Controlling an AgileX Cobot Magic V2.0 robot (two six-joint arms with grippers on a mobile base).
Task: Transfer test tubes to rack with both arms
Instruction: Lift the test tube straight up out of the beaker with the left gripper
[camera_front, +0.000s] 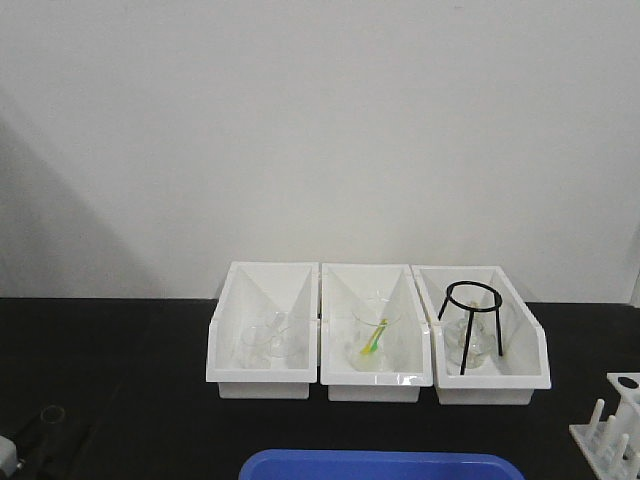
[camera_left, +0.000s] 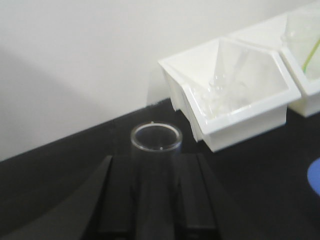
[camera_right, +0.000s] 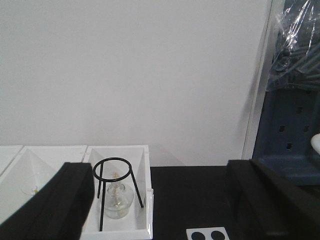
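The left gripper (camera_left: 155, 170) is clamped on a clear test tube (camera_left: 156, 138), whose mouth points up. The front view shows this only as a dark blur, probably the same arm, at the worktop's (camera_front: 120, 350) front left corner. The right gripper (camera_right: 159, 200) hangs with jaws wide apart near the rack (camera_front: 612, 430), which stands at the front right corner.

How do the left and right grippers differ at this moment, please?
The left gripper is closed on a clear tube; the right gripper holds nothing. The left jaws sit close together, the right jaws wide apart. The left one faces the left bin; the right one faces the tripod bin. Both have black jaws.
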